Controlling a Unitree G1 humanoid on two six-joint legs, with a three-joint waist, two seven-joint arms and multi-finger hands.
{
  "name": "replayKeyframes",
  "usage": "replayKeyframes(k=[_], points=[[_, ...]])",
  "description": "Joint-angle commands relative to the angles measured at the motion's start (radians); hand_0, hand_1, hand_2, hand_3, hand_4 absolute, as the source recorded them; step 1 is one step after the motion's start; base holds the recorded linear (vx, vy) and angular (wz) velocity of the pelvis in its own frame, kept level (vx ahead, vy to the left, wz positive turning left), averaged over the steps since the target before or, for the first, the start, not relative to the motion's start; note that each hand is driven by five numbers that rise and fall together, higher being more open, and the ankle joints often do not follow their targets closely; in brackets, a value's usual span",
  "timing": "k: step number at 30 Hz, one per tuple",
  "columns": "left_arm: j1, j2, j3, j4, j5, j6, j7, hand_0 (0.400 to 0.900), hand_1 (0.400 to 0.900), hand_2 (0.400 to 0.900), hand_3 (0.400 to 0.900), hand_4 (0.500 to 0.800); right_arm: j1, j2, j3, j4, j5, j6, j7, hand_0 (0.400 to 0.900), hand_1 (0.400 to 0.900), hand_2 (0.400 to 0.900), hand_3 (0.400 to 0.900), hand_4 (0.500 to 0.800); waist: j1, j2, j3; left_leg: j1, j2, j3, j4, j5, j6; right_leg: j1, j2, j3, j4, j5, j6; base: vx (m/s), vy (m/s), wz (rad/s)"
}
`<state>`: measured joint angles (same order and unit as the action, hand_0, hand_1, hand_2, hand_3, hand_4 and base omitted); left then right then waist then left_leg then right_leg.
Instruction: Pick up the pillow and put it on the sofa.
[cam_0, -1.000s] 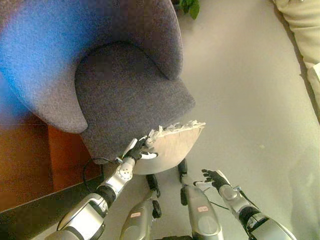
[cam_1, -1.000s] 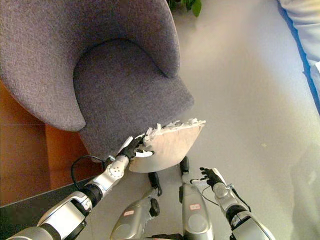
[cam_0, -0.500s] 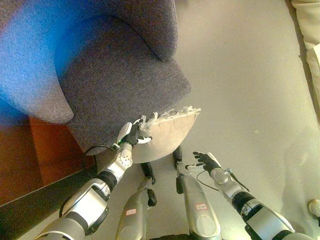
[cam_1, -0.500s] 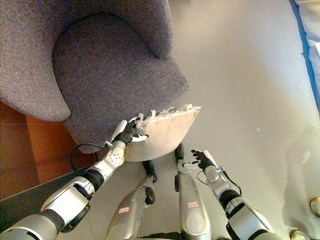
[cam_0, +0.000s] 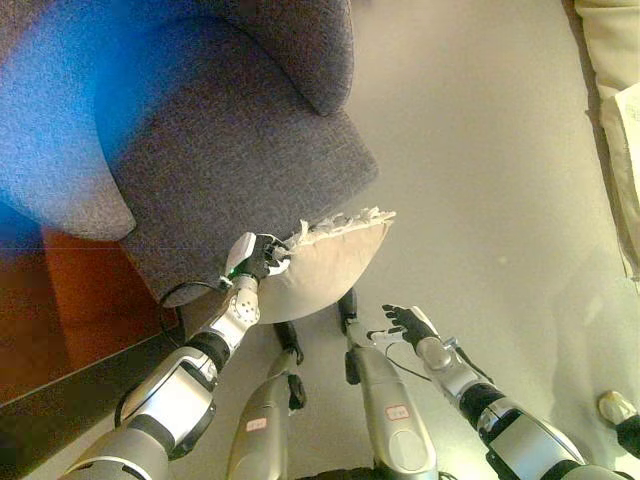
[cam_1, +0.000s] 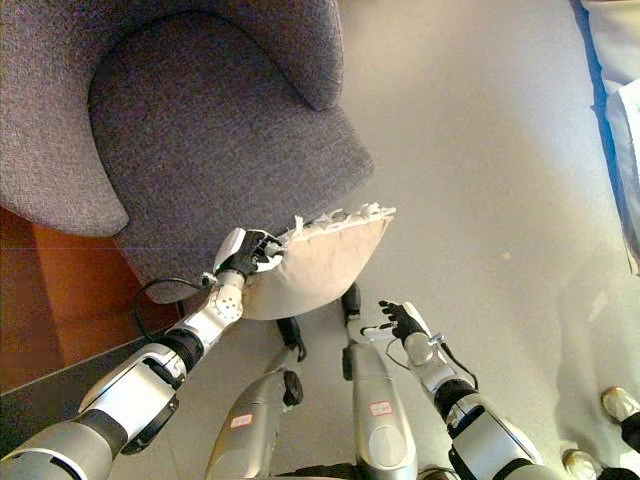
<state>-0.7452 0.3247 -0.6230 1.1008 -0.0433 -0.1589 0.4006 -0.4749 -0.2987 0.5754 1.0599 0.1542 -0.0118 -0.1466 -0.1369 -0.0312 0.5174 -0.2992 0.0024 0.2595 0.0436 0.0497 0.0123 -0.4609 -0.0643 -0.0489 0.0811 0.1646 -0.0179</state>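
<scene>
A beige pillow (cam_0: 325, 265) with a white fringed edge hangs in the air in front of the grey armchair's seat (cam_0: 230, 180). My left hand (cam_0: 255, 256) is shut on the pillow's left corner and holds it up. My right hand (cam_0: 408, 323) is open and empty, low at the right, below and apart from the pillow. The same scene shows in the right eye view, with the pillow (cam_1: 315, 265) and left hand (cam_1: 243, 256). A cream sofa (cam_0: 612, 110) runs along the right edge.
The grey armchair (cam_1: 180, 110) fills the upper left, with brown wooden floor (cam_0: 60, 310) beside it. Pale floor (cam_0: 480, 180) spreads between chair and sofa. A person's shoe (cam_0: 615, 408) shows at the lower right.
My left hand has turned the pillow so its face bulges toward me, and the hand has curled tighter on the corner. The camera has shifted slightly. My right hand has barely moved.
</scene>
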Motion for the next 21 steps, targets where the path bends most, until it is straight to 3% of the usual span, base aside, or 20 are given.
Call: replayKeyframes(k=[1,14,21], points=[[-0.064,0.021,0.035,-0.007,0.012,-0.071,0.012,0.4,0.4,0.4,0.4,0.5,-0.019,-0.011,0.024,-0.028,0.032,-0.017,-0.016,0.9,0.9,0.9,0.9,0.8,-0.011,-0.011,0.003,-0.104,0.054,-0.066,0.154,-0.045,-0.077,-0.035,-0.056,0.05,0.045,-0.044,0.127,0.0,0.0,0.0],[-0.022,0.023,0.027,-0.075,-0.002,-0.081,-0.023,0.4,0.4,0.4,0.4,0.5,0.014,-0.01,-0.007,0.017,0.025,-0.028,0.006,0.9,0.9,0.9,0.9,0.8,0.013,-0.006,0.001,0.026,0.036,-0.101,0.12,-0.065,-0.068,0.104,-0.064,0.033,0.021,-0.067,0.128,0.01,-0.004,0.02],[0.077,0.009,0.034,-0.146,-0.009,-0.063,-0.052,0.4,0.4,0.4,0.4,0.5,0.105,-0.009,-0.041,0.056,-0.002,-0.023,0.034,0.9,0.9,0.9,0.9,0.8,0.031,0.008,-0.09,0.12,0.029,-0.121,0.068,-0.069,-0.062,0.212,-0.062,0.016,-0.011,-0.086,0.126,0.09,-0.008,0.07]])
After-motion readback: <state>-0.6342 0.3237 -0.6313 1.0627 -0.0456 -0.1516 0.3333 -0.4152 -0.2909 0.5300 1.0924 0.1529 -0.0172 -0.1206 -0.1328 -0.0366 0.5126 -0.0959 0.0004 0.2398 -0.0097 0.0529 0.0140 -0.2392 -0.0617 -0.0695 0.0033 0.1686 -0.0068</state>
